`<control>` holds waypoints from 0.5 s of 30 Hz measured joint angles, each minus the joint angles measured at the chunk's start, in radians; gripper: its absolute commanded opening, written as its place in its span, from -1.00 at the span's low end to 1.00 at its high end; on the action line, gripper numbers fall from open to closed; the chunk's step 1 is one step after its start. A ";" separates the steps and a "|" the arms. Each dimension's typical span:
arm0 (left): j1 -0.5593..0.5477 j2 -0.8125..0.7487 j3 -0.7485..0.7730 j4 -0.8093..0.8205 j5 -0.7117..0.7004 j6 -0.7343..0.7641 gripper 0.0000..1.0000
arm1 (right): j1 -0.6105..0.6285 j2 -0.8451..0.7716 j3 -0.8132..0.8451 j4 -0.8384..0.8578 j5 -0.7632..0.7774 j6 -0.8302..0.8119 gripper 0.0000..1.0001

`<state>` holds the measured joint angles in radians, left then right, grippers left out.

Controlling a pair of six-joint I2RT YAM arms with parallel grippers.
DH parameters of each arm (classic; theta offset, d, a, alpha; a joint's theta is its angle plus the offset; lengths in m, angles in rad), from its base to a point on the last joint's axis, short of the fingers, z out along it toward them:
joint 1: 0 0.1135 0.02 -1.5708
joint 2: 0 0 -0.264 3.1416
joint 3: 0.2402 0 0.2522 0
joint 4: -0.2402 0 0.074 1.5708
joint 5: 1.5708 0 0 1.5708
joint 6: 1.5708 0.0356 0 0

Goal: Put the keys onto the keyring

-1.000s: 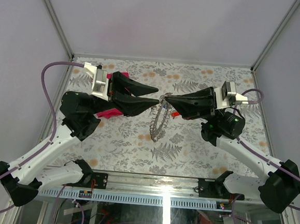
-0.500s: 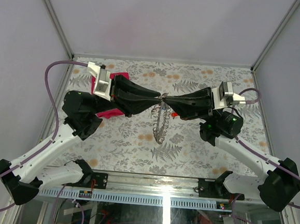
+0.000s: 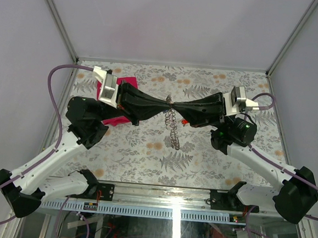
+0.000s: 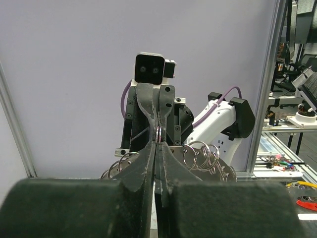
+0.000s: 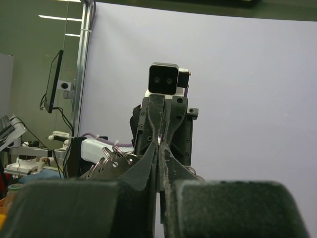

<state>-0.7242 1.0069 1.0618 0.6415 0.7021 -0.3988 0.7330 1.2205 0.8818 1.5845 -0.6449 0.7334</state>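
My left gripper (image 3: 167, 103) and right gripper (image 3: 175, 105) meet tip to tip above the middle of the table. Both are shut on the top of the keyring (image 3: 173, 125), a flat metal disc with many small rings round its edge that hangs down from the tips. In the left wrist view my left gripper (image 4: 158, 144) pinches a thin ring edge (image 4: 159, 134), with more rings (image 4: 200, 153) hanging beside it. In the right wrist view my right gripper (image 5: 159, 145) pinches the same bright metal (image 5: 158, 138). A small red key head (image 3: 185, 121) shows under the right fingers. The other keys are hidden.
A pink-red cloth (image 3: 114, 119) lies under and behind the left gripper, on the fern and flower printed table cover (image 3: 145, 151). Metal frame posts (image 3: 57, 17) and grey walls close in the back and sides.
My left gripper has shut with its tips against the right gripper's. The keyring, held only by the right gripper before, now hangs narrower between both.
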 measured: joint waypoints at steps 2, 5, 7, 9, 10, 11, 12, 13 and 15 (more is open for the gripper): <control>0.000 0.000 0.000 0.000 0.002 0.000 -1.00 | 0.000 0.000 0.000 0.000 0.000 0.000 -0.95; 0.000 -0.002 0.004 -0.014 0.001 0.008 -1.00 | 0.000 0.000 0.000 0.000 0.000 -0.004 -0.69; 0.000 -0.005 0.012 -0.040 0.000 0.024 -1.00 | 0.000 0.000 0.000 -0.001 -0.001 -0.013 -0.53; -0.001 -0.006 0.039 -0.127 -0.001 0.060 -1.00 | 0.002 -0.007 -0.006 -0.004 0.000 -0.039 -0.42; -0.001 -0.006 0.047 -0.154 -0.003 0.074 -1.00 | 0.002 -0.016 -0.013 -0.010 0.000 -0.055 -0.38; -0.001 -0.006 0.061 -0.201 -0.003 0.093 -1.00 | 0.002 -0.033 -0.025 -0.032 0.000 -0.078 -0.36; -0.002 -0.008 0.076 -0.251 -0.003 0.117 -1.00 | 0.002 -0.056 -0.040 -0.060 0.001 -0.105 -0.35; -0.003 -0.008 0.094 -0.304 -0.003 0.142 -1.00 | 0.002 -0.084 -0.056 -0.095 0.002 -0.136 -0.34; -0.005 -0.008 0.130 -0.407 -0.002 0.195 -1.00 | 0.003 -0.144 -0.084 -0.174 0.005 -0.209 -0.33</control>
<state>-0.7296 0.9985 1.1923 0.2340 0.7002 -0.2043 0.7357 1.0763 0.7979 1.4109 -0.6403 0.5243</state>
